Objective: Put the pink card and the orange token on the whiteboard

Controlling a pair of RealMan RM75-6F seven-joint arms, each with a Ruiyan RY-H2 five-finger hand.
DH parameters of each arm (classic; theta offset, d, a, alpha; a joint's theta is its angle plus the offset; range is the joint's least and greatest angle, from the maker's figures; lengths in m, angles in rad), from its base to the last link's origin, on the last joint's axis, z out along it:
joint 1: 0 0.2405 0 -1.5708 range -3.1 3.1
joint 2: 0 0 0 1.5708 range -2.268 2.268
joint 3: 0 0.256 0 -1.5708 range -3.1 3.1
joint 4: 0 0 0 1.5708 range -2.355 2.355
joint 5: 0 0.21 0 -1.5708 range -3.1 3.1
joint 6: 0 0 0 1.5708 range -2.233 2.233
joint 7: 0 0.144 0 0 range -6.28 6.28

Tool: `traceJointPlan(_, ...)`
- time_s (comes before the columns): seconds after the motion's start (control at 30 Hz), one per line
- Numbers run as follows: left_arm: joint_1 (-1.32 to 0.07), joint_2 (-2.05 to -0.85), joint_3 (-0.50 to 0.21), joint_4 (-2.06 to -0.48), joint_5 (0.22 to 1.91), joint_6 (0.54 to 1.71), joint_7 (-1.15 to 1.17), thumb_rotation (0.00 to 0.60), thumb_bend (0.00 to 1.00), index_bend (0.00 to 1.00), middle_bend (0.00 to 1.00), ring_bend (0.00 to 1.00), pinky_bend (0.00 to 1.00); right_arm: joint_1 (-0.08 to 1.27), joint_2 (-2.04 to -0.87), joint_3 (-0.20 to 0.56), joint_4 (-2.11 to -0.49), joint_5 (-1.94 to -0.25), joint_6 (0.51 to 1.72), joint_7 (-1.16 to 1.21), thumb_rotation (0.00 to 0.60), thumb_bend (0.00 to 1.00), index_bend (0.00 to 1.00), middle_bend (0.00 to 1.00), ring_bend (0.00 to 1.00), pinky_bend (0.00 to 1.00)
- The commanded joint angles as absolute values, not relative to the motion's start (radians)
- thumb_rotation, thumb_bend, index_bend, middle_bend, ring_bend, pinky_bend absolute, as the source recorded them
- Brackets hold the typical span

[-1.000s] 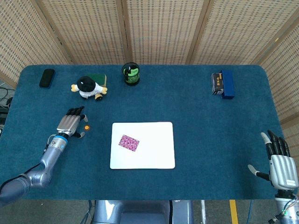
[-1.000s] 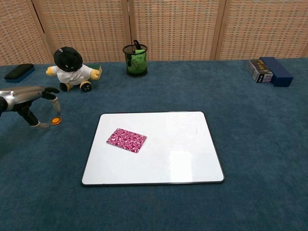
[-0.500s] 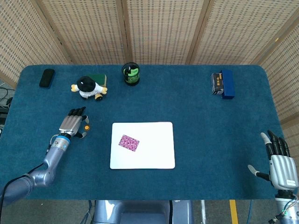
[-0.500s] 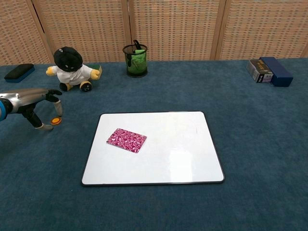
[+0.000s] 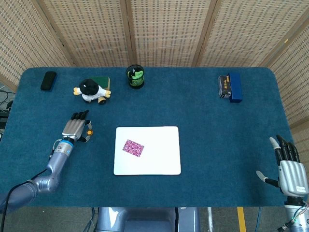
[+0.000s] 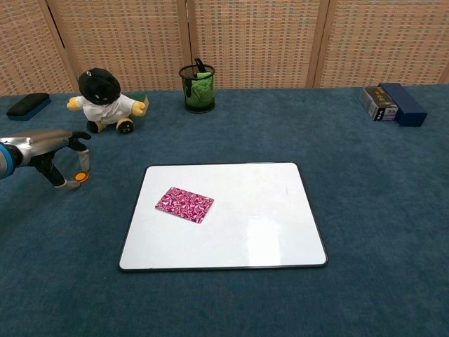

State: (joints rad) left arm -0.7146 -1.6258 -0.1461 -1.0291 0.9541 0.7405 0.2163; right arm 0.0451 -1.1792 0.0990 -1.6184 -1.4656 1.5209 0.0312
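A blue carpeted table [image 5: 217,140] stands before woven wicker screens [image 5: 164,29].

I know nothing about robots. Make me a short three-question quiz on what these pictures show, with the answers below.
1. True or false: the pink card lies on the whiteboard.
2. Which hand is at the orange token? A) left hand B) right hand
3. Fill in: the plush toy sits on the table beside the green ____.

Key
1. True.
2. A; a fingertip and the thumb sit either side of the token, which is not on the whiteboard.
3. Pen holder.
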Motion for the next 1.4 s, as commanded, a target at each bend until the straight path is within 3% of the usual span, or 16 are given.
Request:
traceJointPlan(0.03,-0.714,-1.625,-0.147,-1.03,0.955,0.741,0.216,0.6,0.34,0.53,0.0,0.0,0.0,0.045,-1.179,0.099,-1.619,-1.465,1.521,0.031,0.6,0.0,0.0,0.0,0.0,0.0)
traceJointPlan(0.47,-0.713,-1.598,-0.159,-1.083,0.962,0.766,0.237,0.6,0.34,0.55,0.0,0.0,0.0,0.046,-1.178,0.099,-1.621,-1.464,1.518,0.031,0.6,0.0,0.0,0.0,0.0,0.0)
traceJointPlan(0.9,-0.755,-1.527,-0.172,-1.365,0.937,0.84,0.407,0.6,0.34,0.55,0.0,0.0,0.0,0.047,-1.174,0.098,-1.623,-1.463,1.513,0.032,0.6,0.0,0.0,0.0,0.0,0.0)
traceJointPlan(1.13,-0.822,-1.581,-0.168,-1.477,0.876,0.878,0.566,0.6,0.33,0.55,0.0,0.0,0.0,0.047,-1.173,0.098,-1.622,-1.461,1.511,0.035,0.6,0.0,0.0,0.0,0.0,0.0)
traceJointPlan(1.4,-0.867,-1.675,-0.142,-1.477,0.808,0.905,0.668,0.6,0.33,0.55,0.0,0.0,0.0,0.049,-1.169,0.096,-1.623,-1.46,1.506,0.04,0.6,0.0,0.0,0.0,0.0,0.0)
